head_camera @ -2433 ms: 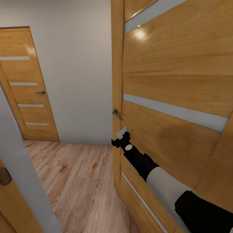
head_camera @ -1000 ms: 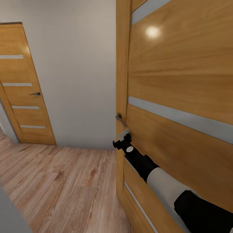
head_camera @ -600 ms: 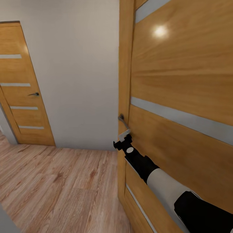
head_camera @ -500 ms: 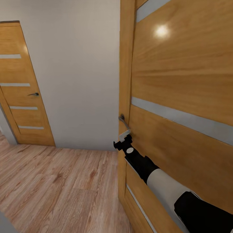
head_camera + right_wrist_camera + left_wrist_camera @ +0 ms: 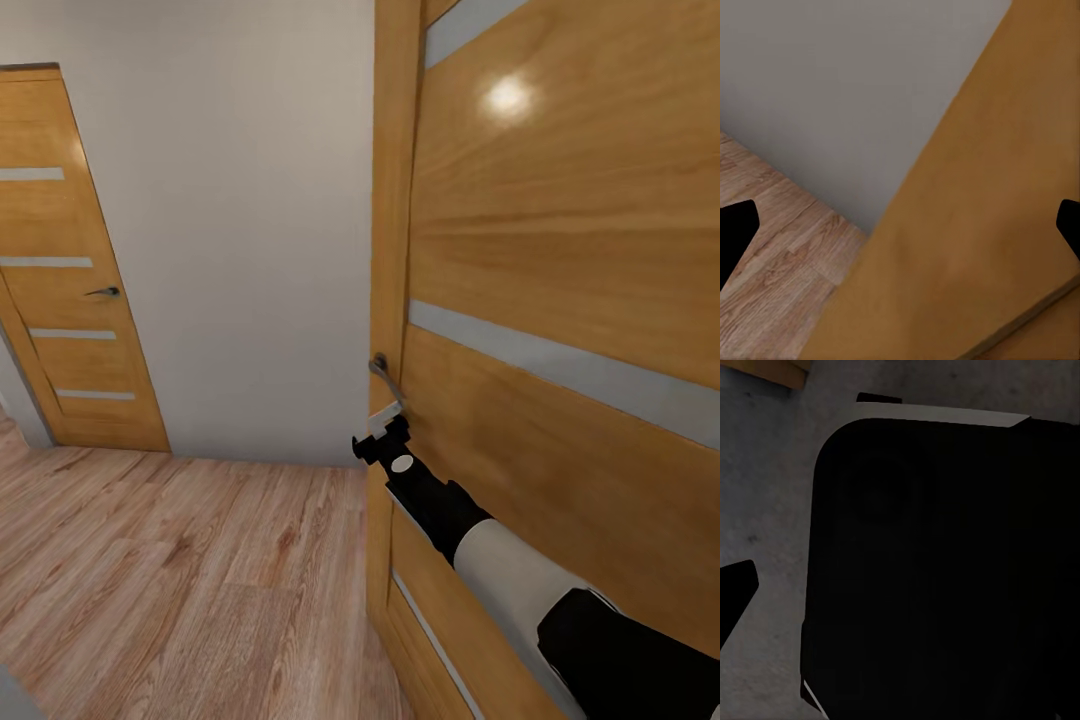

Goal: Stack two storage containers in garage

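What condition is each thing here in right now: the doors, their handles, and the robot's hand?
Near door: swung open, its edge toward the camera.
Near door's handle: not gripped, just above the hand.
Right hand: by the near door's edge below the handle; its fingers are spread and hold nothing.
Far door: closed.
Far door's handle: level, untouched.

Concrete floor (image 5: 765, 510): dark grey, rough, speckled, flat, seen in left wrist view. Large black rounded body (image 5: 945, 570) hides much of it. Sliver of orange-brown wood at one corner.

Head view: light wood-plank floor (image 5: 180, 580) running to white wall (image 5: 240, 220). Near door (image 5: 560, 250), orange-brown wood with grey horizontal strips, close at right, edge-on. Matching far door (image 5: 70, 260) shut, at left.
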Available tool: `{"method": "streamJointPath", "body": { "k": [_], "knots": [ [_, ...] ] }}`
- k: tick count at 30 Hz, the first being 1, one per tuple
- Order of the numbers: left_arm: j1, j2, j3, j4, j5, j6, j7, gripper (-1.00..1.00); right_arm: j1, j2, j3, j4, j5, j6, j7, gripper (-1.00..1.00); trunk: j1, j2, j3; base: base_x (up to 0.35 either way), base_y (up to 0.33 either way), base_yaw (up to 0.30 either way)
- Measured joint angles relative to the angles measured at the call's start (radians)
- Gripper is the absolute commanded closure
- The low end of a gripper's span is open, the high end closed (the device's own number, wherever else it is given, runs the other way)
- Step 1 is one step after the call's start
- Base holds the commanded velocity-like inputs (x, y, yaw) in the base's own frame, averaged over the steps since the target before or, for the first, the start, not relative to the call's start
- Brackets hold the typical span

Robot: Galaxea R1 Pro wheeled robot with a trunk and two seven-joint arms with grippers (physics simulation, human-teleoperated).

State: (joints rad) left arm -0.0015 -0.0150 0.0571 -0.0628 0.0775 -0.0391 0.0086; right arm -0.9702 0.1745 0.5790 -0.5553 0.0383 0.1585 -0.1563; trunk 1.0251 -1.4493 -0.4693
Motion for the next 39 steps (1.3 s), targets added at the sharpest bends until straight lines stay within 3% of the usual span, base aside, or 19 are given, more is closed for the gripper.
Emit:
{"method": "streamJointPath", "body": {
  "k": [10, 34, 39],
  "knots": [
    [0.0, 0.0, 0.0, 0.0, 0.0, 0.0, 0.0, -1.0, -0.004, 0.0, 0.005, 0.125, 0.007, -0.028, -0.02, -1.0, 0.0, 0.0, 0.0, 0.0, 0.0, 0.0],
    [0.0, 0.0, 0.0, 0.0, 0.0, 0.0, 0.0, -1.0, -0.012, 0.0, -0.001, 0.121, 0.01, -0.038, -0.11, -1.0, 0.0, 0.0, 0.0, 0.0, 0.0, 0.0],
    [0.0, 0.0, 0.0, 0.0, 0.0, 0.0, 0.0, -1.0, -0.012, -0.052, 0.0, 0.118, 0.01, -0.042, -0.135, -1.0, 0.0, 0.0, 0.0, 0.0, 0.0, 0.0]
  ]
}}
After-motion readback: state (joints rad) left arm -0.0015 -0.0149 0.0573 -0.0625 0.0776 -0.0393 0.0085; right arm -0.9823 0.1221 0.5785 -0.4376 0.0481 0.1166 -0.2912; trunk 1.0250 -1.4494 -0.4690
